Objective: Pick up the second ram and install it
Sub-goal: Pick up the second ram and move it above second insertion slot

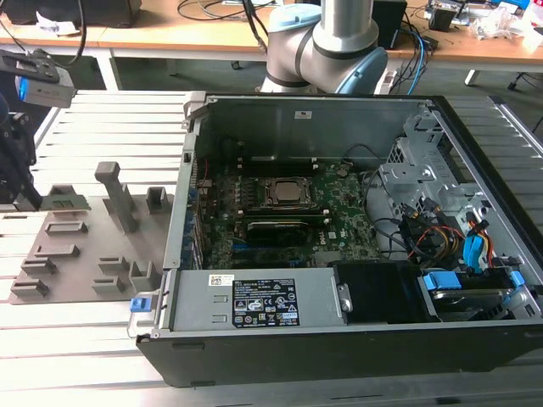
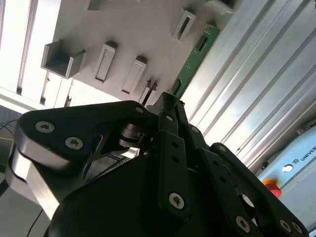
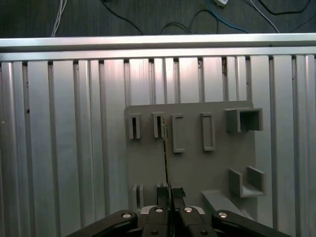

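Note:
The second ram [image 2: 193,58] is a long narrow green stick, and my gripper [image 2: 167,99] is shut on one end of it. In the first wrist view the ram [image 3: 165,153] shows edge-on as a thin dark line running out from the shut fingertips of the gripper [image 3: 170,191]. It hangs over the grey holder plate [image 3: 197,168], in line with a slot near the plate's far edge. In the exterior view the gripper [image 1: 13,148] is a dark mass at the exterior view's far left, above the holder plate [image 1: 76,254].
The open computer case [image 1: 339,339] lies to the exterior view's right of the plate, with the green motherboard [image 1: 335,212] and its CPU socket [image 1: 287,193] exposed. Cables and a drive cage [image 1: 433,195] fill its right side. The arm's base [image 1: 327,42] stands behind the case. Ribbed aluminium table [image 3: 59,148] surrounds the plate.

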You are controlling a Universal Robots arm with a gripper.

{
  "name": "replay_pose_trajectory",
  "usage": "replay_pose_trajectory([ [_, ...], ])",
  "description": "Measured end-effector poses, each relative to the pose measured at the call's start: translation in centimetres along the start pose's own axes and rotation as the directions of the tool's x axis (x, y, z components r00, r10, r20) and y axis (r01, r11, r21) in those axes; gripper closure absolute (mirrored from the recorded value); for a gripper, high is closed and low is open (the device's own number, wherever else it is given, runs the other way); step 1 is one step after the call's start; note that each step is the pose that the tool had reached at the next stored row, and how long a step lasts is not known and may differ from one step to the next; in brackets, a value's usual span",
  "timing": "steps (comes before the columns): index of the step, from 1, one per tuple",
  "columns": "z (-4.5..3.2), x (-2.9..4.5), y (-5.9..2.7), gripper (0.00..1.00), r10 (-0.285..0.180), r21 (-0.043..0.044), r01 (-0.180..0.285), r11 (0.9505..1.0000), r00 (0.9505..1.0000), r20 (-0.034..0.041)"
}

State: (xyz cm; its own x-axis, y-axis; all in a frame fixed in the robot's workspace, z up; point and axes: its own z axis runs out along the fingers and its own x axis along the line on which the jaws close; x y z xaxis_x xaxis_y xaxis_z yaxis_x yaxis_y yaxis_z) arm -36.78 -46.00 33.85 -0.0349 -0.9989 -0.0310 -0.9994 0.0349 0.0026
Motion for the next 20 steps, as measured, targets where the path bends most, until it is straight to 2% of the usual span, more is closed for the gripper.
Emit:
replay_pose_trajectory([
  [11,-1.92,-0.06,0.0,0.86,0.0,0.0,0.0,1.0,1.0,0.0],
  [15,-2.77,-0.08,0.0,0.86,0.0,0.0,0.0,1.0,1.0,0.0],
  [17,-3.48,-0.11,0.01,0.86,0.0,0.0,0.0,1.0,1.0,0.0],
  [20,-4.01,-0.12,0.01,0.86,0.0,0.0001,0.0,1.0,1.0,0.0001],
])
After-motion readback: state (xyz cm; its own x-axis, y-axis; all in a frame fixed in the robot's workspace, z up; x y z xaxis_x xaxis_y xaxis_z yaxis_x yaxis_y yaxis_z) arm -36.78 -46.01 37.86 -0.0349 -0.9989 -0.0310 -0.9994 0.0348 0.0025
